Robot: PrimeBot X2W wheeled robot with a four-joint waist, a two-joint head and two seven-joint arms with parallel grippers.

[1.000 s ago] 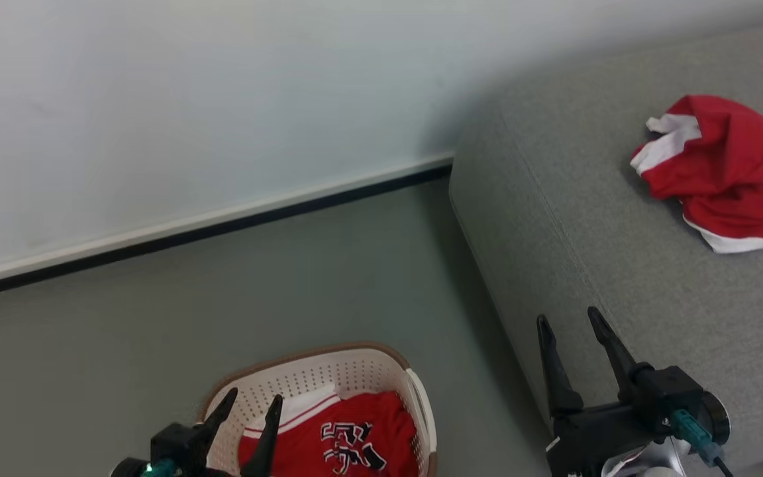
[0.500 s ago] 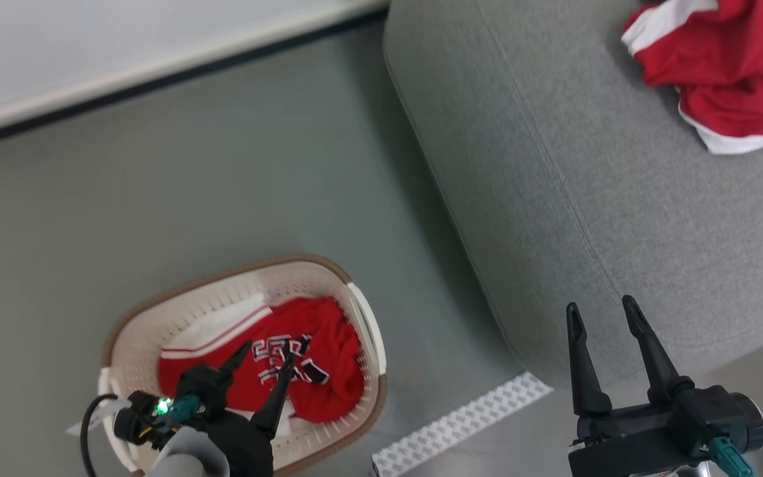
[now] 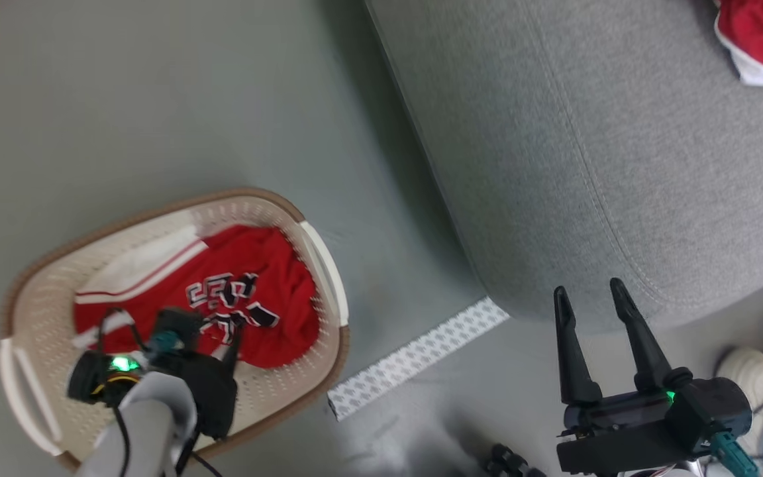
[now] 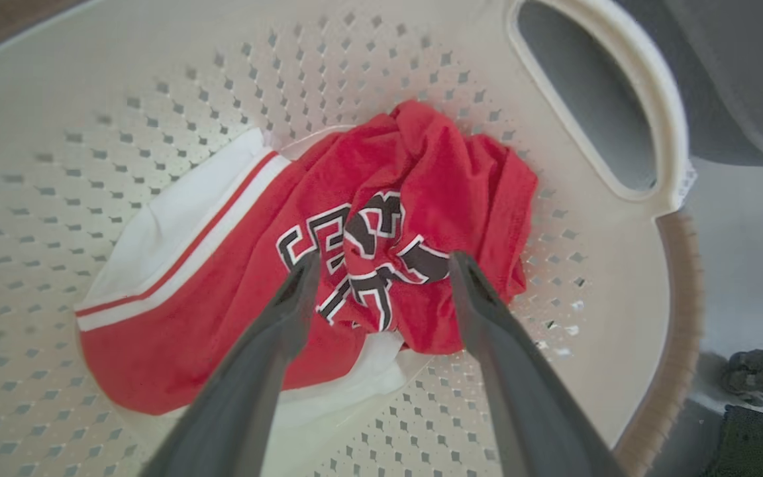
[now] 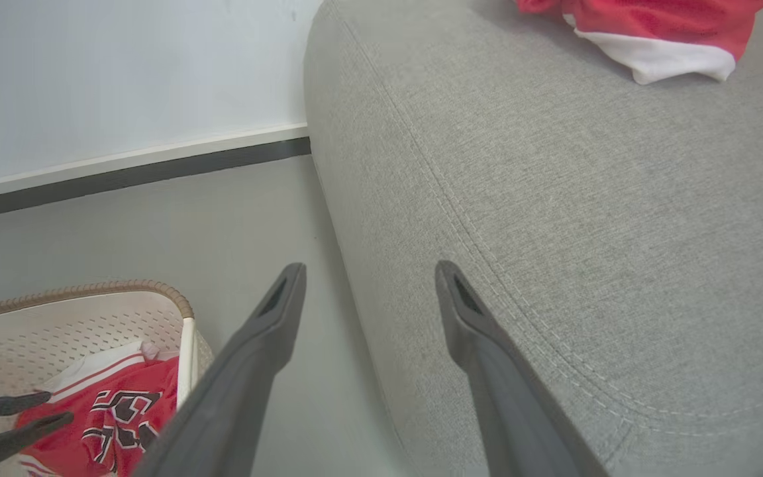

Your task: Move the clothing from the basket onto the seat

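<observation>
down comes the left gripper (image 4: 383, 262) into the basket (image 4: 156, 79), jaws spread wide over the lettered jersey (image 4: 222, 265), lined up for a pinch. right gripper (image 3: 587, 287) idles, equally wide, by the seat (image 3: 587, 132), where one red garment (image 3: 762, 40) already lies.

The only writing I see stands on the red jersey (image 4: 461, 199) lying in the basket (image 4: 156, 79): big black block characters edged in white. The cloth is bunched and folded over them, so I make out angular strokes and corners, but no whole letter, word or number that I can read
</observation>
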